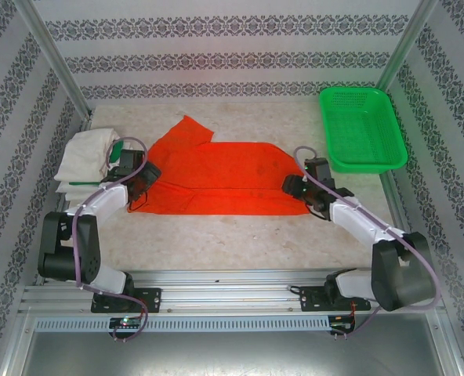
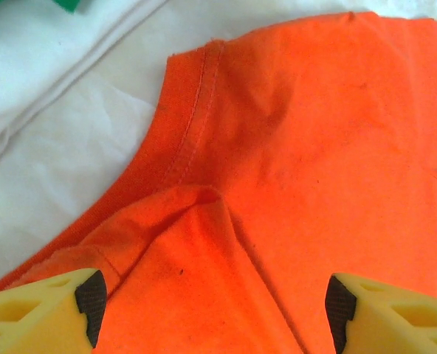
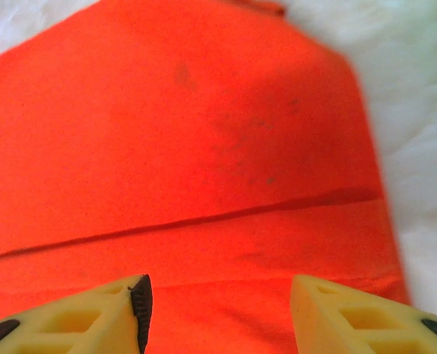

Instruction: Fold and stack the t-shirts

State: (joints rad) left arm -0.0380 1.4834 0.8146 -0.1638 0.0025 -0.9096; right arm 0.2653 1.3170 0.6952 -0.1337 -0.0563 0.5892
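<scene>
The left claw point(image 2: 215, 304) stands wide, its yellow fingers point(image 2: 38, 313) with their dark pads well apart and gripping nothing. It hangs just over the orange-red t-shirt point(image 2: 314, 147). Up close there, a stitched hem curves along the shirt's edge, and a soft ridge of cloth rises between the fingers. Past the hem lies the off-white t-shirt point(image 2: 26, 66), with a scrap of green cloth point(image 2: 71, 4) at the top edge.

The right claw point(image 3: 217, 302) is also parted, a little narrower, and holds nothing. Under it the shirt shows a dark crease line running across and a few faint specks, which from overhead read as a slightly darker patch.

From above, the left claw point(image 1: 142, 176) sits at the shirt's left edge and the right claw point(image 1: 293, 186) at its right edge. The shirt lies flat in the middle of the counter point(image 1: 240, 235), one sleeve pointing away. The off-white pile is at the far left, and a green mesh basket point(image 1: 361, 125) is at the far right, well apart.
</scene>
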